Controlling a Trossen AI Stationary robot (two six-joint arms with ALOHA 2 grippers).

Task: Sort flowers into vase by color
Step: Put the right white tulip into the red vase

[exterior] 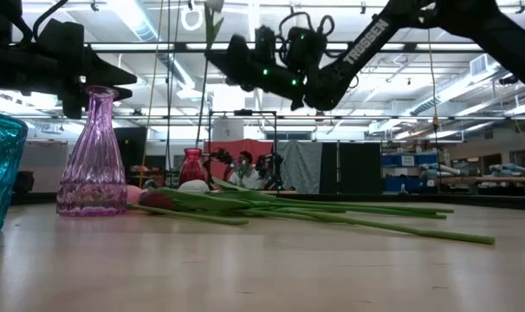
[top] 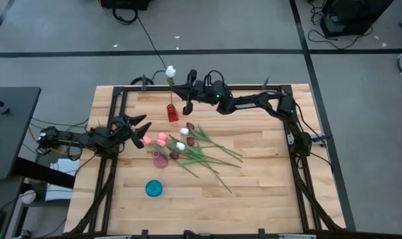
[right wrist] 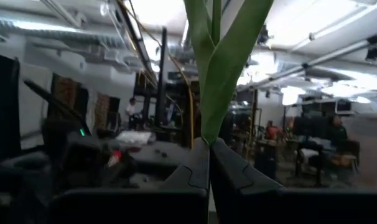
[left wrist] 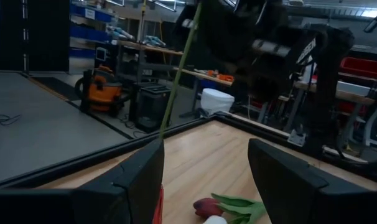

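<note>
One white tulip [top: 170, 71] held stem-down, head up over the red vase [top: 172, 113] at 12 o'clock, right gripper [right wrist: 209, 144] clamped on its stem; left gripper [top: 143, 130] spread at 9.

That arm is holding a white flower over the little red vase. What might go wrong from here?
1. The right tool pinches the white tulip by its thin stem, with the stem end seemingly at the red vase. The neck looks narrow, so the stem could miss or tip the vase.
2. White goes into red here; if colours should match, that may be a wrong sort.
3. The open left tool waits close to the flower pile and might nudge it.
</note>
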